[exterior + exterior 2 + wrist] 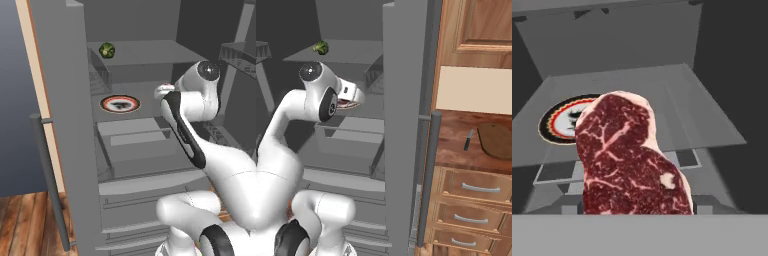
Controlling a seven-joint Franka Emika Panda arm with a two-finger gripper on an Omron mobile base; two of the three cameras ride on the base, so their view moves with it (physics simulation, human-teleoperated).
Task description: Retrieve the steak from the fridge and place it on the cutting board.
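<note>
With the fingers pinching the steak [632,160] inside the fridge [70,125], plate [562,120] at ten o'clock, you next carry it to the cutting board [497,140].

At centre frame a grey fridge shelf [150,95] carries a plate [120,104]; upper shelf [145,52] holds a green vegetable [106,50].

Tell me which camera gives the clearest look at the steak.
The hand view: the steak sits large and close in front of the camera, its marbling plain, partly covering the orange-rimmed plate behind it. In the right base view, just a reddish sliver at the hand. The left base view gives nothing usable.
</note>
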